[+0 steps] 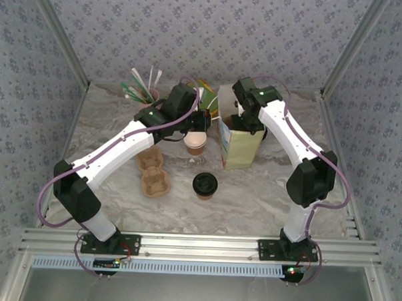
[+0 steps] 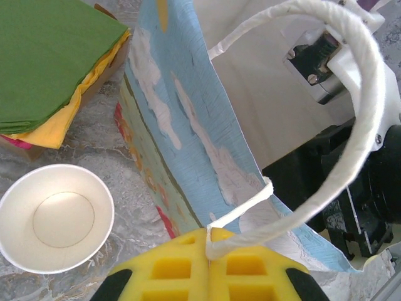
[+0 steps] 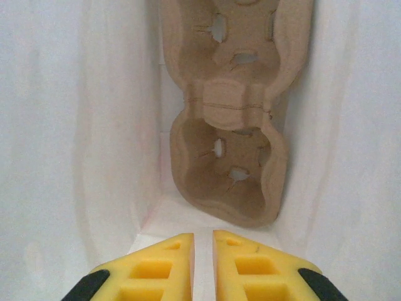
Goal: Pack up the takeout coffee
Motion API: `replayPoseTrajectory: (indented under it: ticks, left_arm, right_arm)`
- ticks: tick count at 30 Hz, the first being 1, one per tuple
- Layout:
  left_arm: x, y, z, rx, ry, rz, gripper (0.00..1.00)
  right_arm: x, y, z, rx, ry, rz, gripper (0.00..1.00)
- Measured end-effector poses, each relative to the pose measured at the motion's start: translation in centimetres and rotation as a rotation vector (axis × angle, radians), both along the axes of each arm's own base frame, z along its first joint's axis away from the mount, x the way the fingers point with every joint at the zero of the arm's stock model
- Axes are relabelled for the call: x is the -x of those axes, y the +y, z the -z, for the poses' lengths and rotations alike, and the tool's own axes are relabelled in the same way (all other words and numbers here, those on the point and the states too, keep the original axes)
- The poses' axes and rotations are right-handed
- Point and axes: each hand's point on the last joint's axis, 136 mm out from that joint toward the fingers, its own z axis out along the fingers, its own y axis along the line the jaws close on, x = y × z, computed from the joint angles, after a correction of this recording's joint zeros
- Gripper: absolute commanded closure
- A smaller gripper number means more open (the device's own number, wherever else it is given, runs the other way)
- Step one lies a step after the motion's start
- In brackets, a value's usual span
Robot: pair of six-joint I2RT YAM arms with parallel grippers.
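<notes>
Top external: takeout coffee point(image 1: 205, 184) well apart from right pincer point(image 3: 203, 239).

Left arm point(image 1: 124, 149) and right arm point(image 1: 292, 134) in white shells with black joints, purple cables point(image 1: 47, 196) looping beside each, black bases point(image 1: 108, 243) with small lights, left gripper point(image 2: 208, 237) and right gripper point(image 3: 203, 238) with yellow, square-pocketed fingers point(image 3: 156, 269), black patches at the corners.

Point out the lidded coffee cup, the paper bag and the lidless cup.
lidded coffee cup point(image 1: 205, 183), top external view, black lid's centre.
paper bag point(image 2: 182, 122), left wrist view, blue printed side.
lidless cup point(image 2: 57, 217), left wrist view, white inside floor.
</notes>
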Motion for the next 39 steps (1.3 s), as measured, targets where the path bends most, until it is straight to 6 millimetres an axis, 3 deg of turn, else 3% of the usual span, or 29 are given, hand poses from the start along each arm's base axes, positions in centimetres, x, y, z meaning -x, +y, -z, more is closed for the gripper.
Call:
replayPoseTrajectory:
  ticks: [5, 10, 14, 22, 39]
  left_arm:
    - [0.3, -0.3, 0.0, 0.012, 0.011, 0.022, 1.00]
    - [0.6, -0.6, -0.1, 0.021, 0.019, 0.040, 1.00]
    - [0.7, -0.7, -0.1, 0.022, 0.018, 0.049, 1.00]
    - [0.7, -0.7, -0.1, 0.019, 0.016, 0.052, 1.00]
    - [0.8, -0.4, 0.2, 0.002, 0.020, 0.049, 1.00]
  right_arm:
    - [-0.2, 0.3, -0.2, 0.000, 0.003, -0.001, 0.85]
    - [-2.9, 1.4, -0.6, -0.017, -0.028, 0.001, 0.86]
    - [-4.2, 1.9, 0.6, -0.008, -0.016, -0.007, 0.93]
    - [-4.4, 2.0, 2.8, 0.012, 0.031, -0.011, 1.00]
    - [-4.9, -2.8, 6.2, 0.074, 0.092, 0.085, 1.00]
